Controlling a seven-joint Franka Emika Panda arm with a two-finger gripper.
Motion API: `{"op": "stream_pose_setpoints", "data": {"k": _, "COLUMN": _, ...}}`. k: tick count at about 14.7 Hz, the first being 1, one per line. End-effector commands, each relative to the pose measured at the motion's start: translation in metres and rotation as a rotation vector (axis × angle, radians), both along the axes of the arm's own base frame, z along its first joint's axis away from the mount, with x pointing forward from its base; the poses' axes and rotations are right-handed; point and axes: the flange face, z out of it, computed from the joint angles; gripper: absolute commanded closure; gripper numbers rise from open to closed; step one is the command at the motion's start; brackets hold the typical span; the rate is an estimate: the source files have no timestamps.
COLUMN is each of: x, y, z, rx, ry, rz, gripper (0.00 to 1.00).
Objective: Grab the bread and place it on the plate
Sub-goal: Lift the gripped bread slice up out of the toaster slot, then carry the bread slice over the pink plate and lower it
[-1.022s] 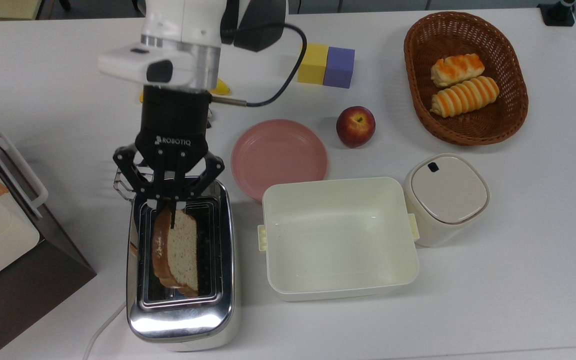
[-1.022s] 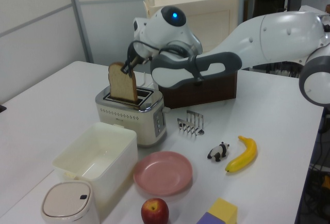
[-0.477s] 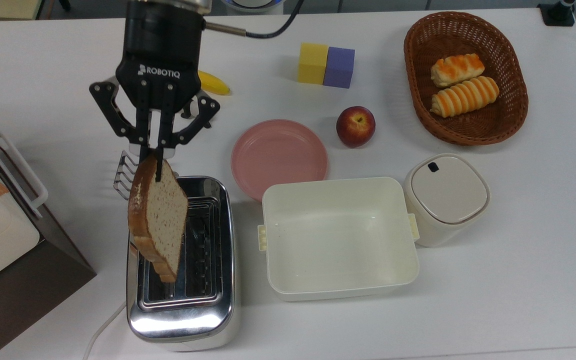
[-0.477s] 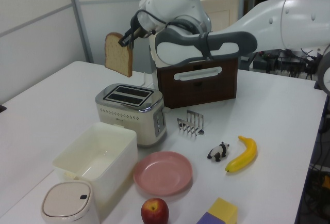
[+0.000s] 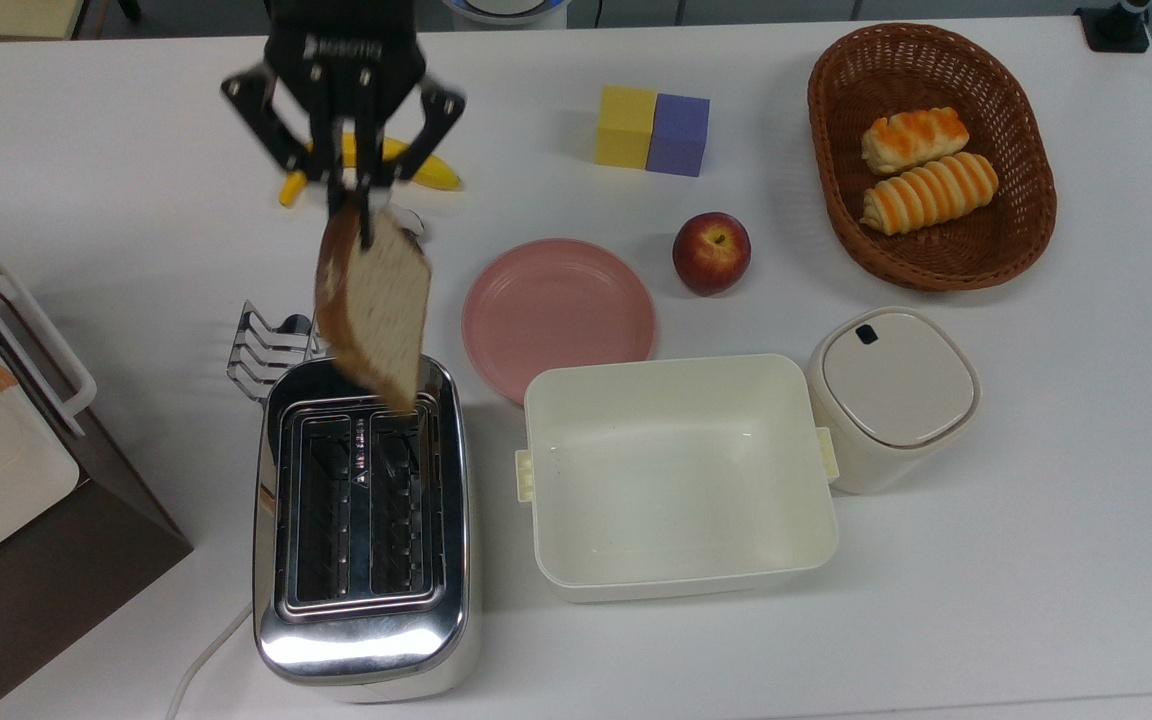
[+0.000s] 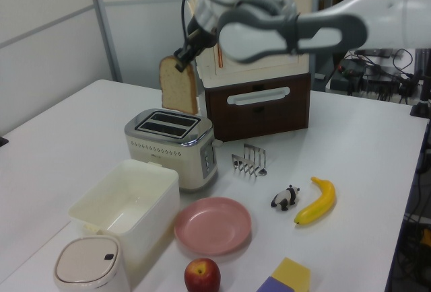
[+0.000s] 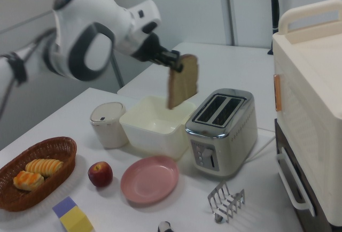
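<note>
A: Starting at the left of the top view, what is there?

B: A brown cabinet (image 5: 86, 560) with a cream box on it fills the lower left corner. Next to it, at lower centre-left, stands the chrome toaster (image 5: 364, 520), both slots empty. A small wire rack (image 5: 266, 350) sits just above the toaster's upper left corner.

A: And the gripper?

B: The gripper (image 5: 351, 195) hangs in the upper left-centre of the frame, its jaws pressed onto the top edge of the bread (image 5: 376, 305). The slice dangles in the air, tilted, its lower corner over the toaster's top end. In the left view the bread (image 6: 179, 93) hangs clear above the toaster (image 6: 172, 147), upper centre-left. In the right view it (image 7: 183, 87) sits mid-frame, in front of the tub (image 7: 155, 122).

A: Is it on the plate?

B: No. The plate (image 5: 558, 315) lies bare at the centre of the top view, to the bread's right, on the white table (image 5: 1036, 560).

A: What lies further right?

B: A banana (image 5: 426, 170) shows behind the gripper. The cream tub (image 5: 676, 475) touches the plate's lower edge. Above are yellow and purple blocks (image 5: 652, 130), side by side. An apple (image 5: 711, 252) sits just right of the plate. A lidded canister (image 5: 891, 395) stands beside the tub, and a wicker basket (image 5: 836, 200) with two striped rolls (image 5: 921, 170) fills the upper right.
</note>
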Motion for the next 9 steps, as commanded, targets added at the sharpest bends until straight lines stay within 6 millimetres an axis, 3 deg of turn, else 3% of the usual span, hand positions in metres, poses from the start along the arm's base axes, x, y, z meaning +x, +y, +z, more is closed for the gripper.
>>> {"op": "stream_pose_setpoints", "data": {"k": 1, "x": -0.066, "y": 0.013, "z": 0.04, "rx": 0.053, "ry": 0.129, "rz": 0.087, "gripper": 1.0}}
{"op": "stream_pose_setpoints", "data": {"k": 3, "x": -0.079, "y": 0.014, "z": 0.039, "rx": 0.045, "ry": 0.209, "rz": 0.117, "gripper": 1.0}}
{"op": "stream_pose_setpoints", "data": {"k": 5, "x": -0.079, "y": 0.018, "z": 0.031, "rx": 0.038, "ry": 0.245, "rz": 0.134, "gripper": 1.0}}
{"op": "stream_pose_setpoints", "data": {"k": 9, "x": -0.061, "y": 0.041, "z": -0.023, "rx": 0.024, "ry": 0.343, "rz": 0.177, "gripper": 1.0}}
